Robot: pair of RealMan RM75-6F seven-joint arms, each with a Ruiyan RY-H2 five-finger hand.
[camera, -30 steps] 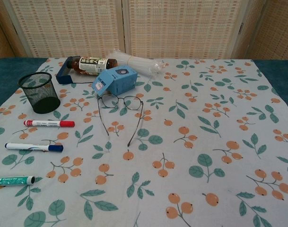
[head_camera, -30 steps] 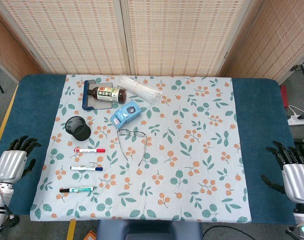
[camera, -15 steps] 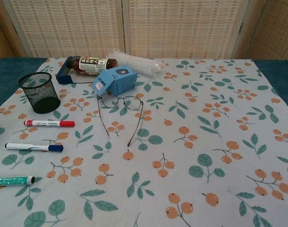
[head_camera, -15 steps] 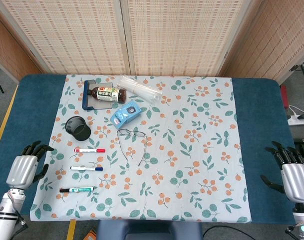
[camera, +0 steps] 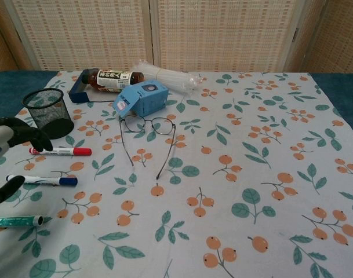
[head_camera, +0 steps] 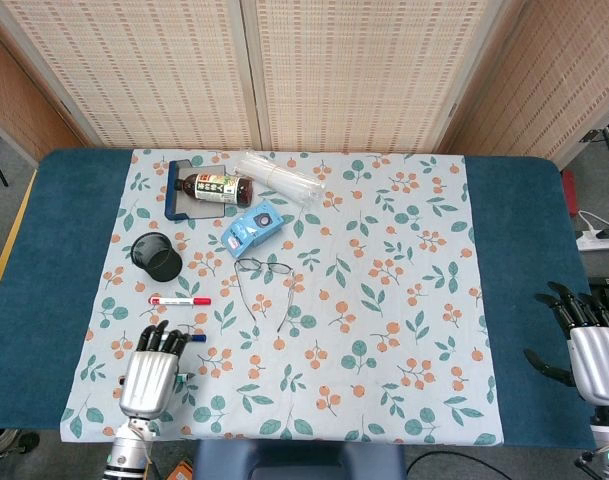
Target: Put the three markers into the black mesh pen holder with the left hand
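Note:
Three markers lie in a column on the floral cloth: red-capped (camera: 60, 151), blue-capped (camera: 43, 180) and green (camera: 17, 220). The black mesh pen holder (camera: 47, 113) stands upright just beyond them. My left hand (head_camera: 149, 378) hovers over the blue and green markers with its fingers (camera: 30, 139) spread, holding nothing. In the head view it covers most of both; the red marker (head_camera: 179, 300) and the pen holder (head_camera: 157, 257) stay in sight. My right hand (head_camera: 589, 352) rests open over the blue table edge at the far right.
Wire-framed glasses (camera: 147, 136) lie right of the markers. Behind them are a blue box (camera: 141, 98), a brown bottle (camera: 109, 79) on a dark blue tray, and a clear bag of white sticks (camera: 167, 77). The cloth's right half holds no objects.
My left hand has swung in from the table's left edge to above the blue and green markers and now shows in the chest view. The markers and my right hand have not moved.

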